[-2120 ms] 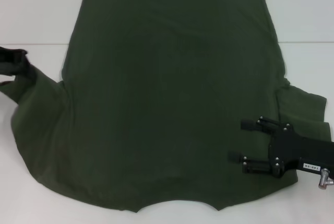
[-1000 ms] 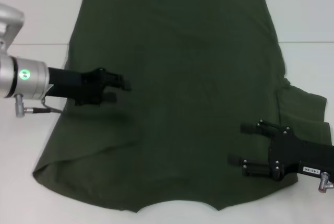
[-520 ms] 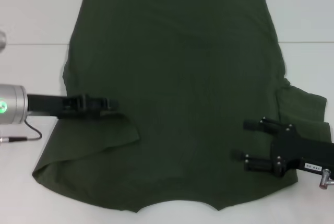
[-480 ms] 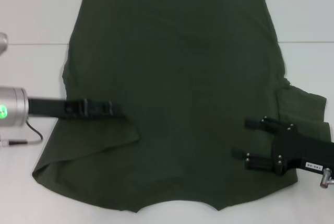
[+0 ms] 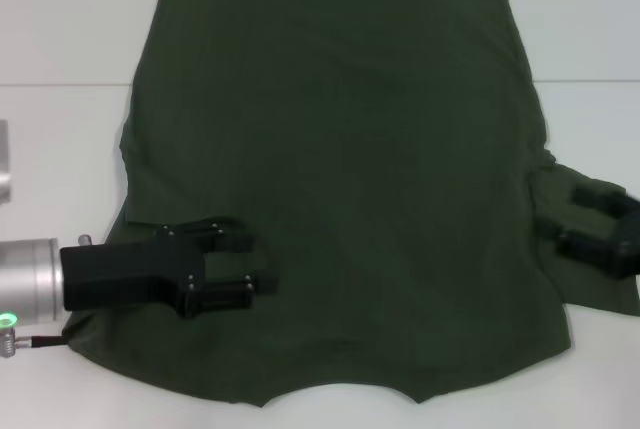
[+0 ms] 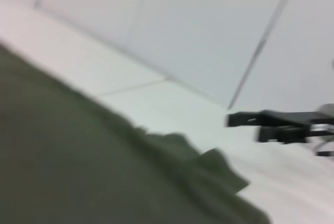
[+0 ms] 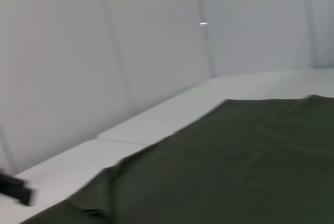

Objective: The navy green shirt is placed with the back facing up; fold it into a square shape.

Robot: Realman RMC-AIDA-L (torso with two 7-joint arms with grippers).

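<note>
One large dark olive-green short-sleeved cotton shirt (image 5: 330, 169) covers most of the white tabletop (image 5: 60, 29), lying flat with its plain back up; its long axis runs away from the robot, hem at the far edge and collar notch at the near edge. The left side looks already tucked in, giving a fairly straight edge there, while on the right a short sleeve (image 5: 585, 249) sticks out past the body panel, flat on the tabletop.

The left hand (image 5: 240, 264) lies low over the near left part of the shirt, its two black fingers spread and pointing inward toward the middle, nothing between them.

The right hand (image 5: 580, 217) sits at the right edge, directly over the outstretched sleeve, fingers parted and empty, aimed inward as well.

The move to come likely turns on that sleeve: it lies right under the right hand and well apart from the left, so the right arm is the nearer one to take it and carry it inward across the body.
</note>
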